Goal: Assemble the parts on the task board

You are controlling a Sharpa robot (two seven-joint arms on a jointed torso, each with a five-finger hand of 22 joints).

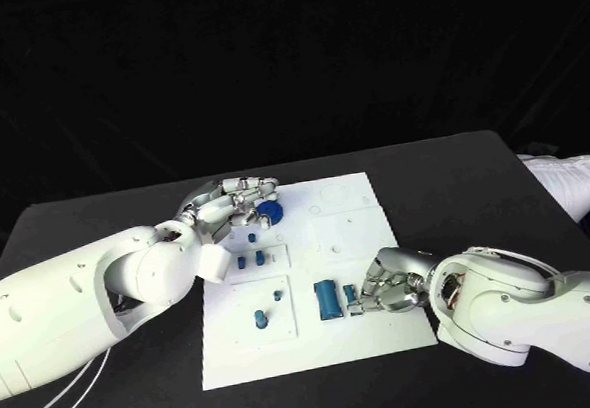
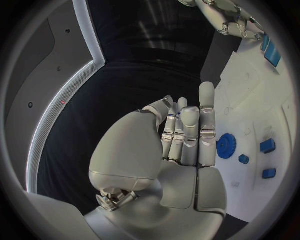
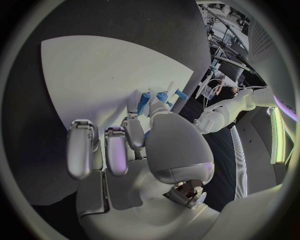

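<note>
A: Where do things lie?

B: The task board (image 1: 355, 338) sits mid-tabletop, a white plate running from the near edge toward the far one. A round blue gear (image 1: 269, 210) rests near the board's far left corner. Small blue pegs (image 1: 260, 318) stand in the inset panels along its left side, and a longer blue block (image 1: 329, 299) lies toward the near right part.

A: How would those pieces handle?

B: My guess is light, stiff plastic, smooth enough to slip or tip if nudged. The gear wants a pinch across its rim from above; the block is best taken across its narrow sides, mid-length, so it doesn't swing.

A: And the left hand (image 1: 230, 204)?

B: It hovers at the board's far left corner, right over the gear. In the left wrist view its fingers (image 2: 190, 131) stand nearly straight and close together, thumb alongside, and the gear (image 2: 226, 146) lies just beside them on the board. So I read it as holding nothing, fingers loosely extended, perhaps brushing the gear; contact I can't confirm.

A: The right hand (image 1: 392, 283)?

B: It's on the board's near right part, just beside the blue block. In the right wrist view the fingers (image 3: 115, 150) curl down and blue shows at the thumb tip, but whether it actually grips a piece I cannot tell.
</note>
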